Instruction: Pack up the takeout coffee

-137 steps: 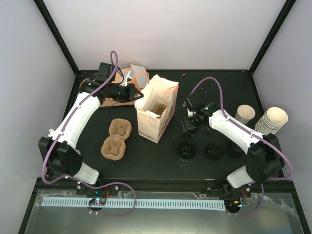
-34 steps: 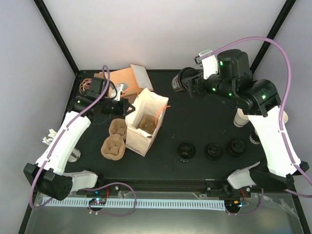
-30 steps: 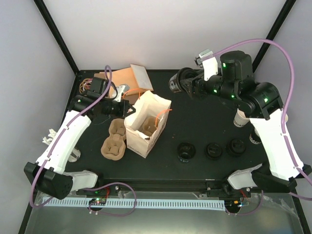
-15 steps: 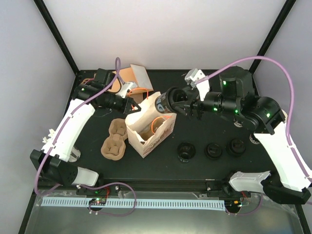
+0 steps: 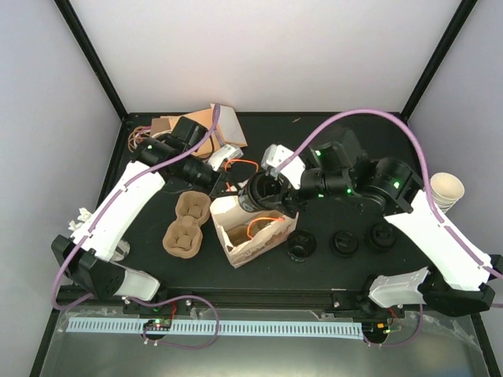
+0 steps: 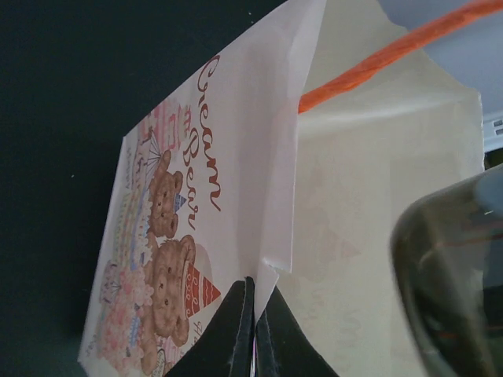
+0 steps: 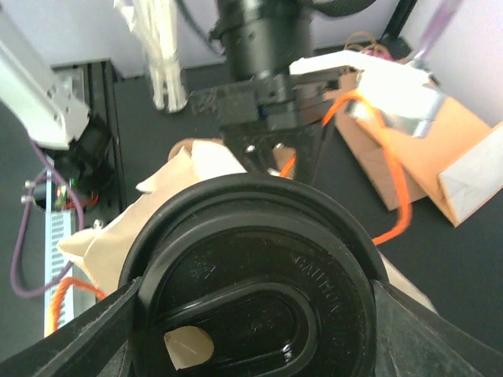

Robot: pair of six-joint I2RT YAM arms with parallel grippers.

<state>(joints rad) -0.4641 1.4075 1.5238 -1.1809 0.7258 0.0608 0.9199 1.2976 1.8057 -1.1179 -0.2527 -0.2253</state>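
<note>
The takeout coffee (image 5: 262, 193) is a cup with a black lid (image 7: 251, 275). My right gripper (image 5: 275, 191) is shut on it, with one finger (image 7: 118, 334) on each side of the lid. The cup hangs tilted at the mouth of the white paper bag (image 5: 253, 234), which has orange handles and a bear print (image 6: 169, 259). At the bag's upper left, my left gripper (image 5: 224, 178) is shut on the rim (image 6: 271, 271) and holds it open. The cup's body is mostly hidden behind the lid and the gripper.
A two-cup pulp carrier (image 5: 187, 224) lies left of the bag. Three black lids (image 5: 343, 242) sit in a row to its right. A stack of cream cups (image 5: 446, 188) stands at the far right edge. Brown paper bags (image 5: 224, 124) lie at the back left.
My right gripper has carried the cup from the back right, leftward and down to the bag's mouth. My left gripper has moved right with the bag's rim, and the bag has shifted right.
</note>
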